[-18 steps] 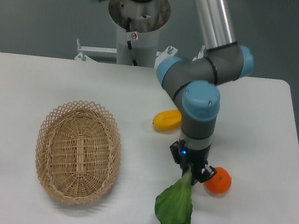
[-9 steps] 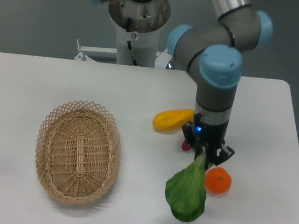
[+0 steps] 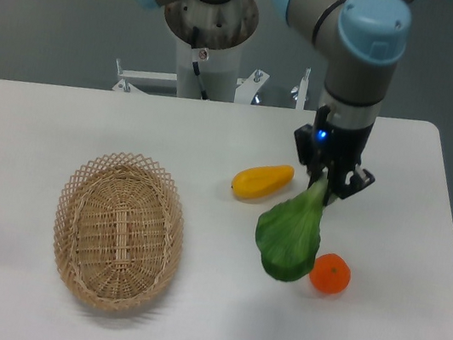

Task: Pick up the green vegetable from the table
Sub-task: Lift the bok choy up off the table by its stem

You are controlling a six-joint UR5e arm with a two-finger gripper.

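Note:
The green vegetable, a broad dark green leaf on a pale stalk, hangs in the air above the white table. My gripper points straight down and is shut on the stalk end, with the leaf dangling below and to the left. The leaf overlaps the view of the table beside an orange.
An orange lies on the table just right of the hanging leaf. A yellow oblong fruit lies left of the gripper. A woven wicker basket stands at the left. The robot's base column rises behind the table's back edge.
The gripper has risen steadily with the green vegetable in it, lifting the leaf off the table. It has also shifted a little to the right and toward the back.

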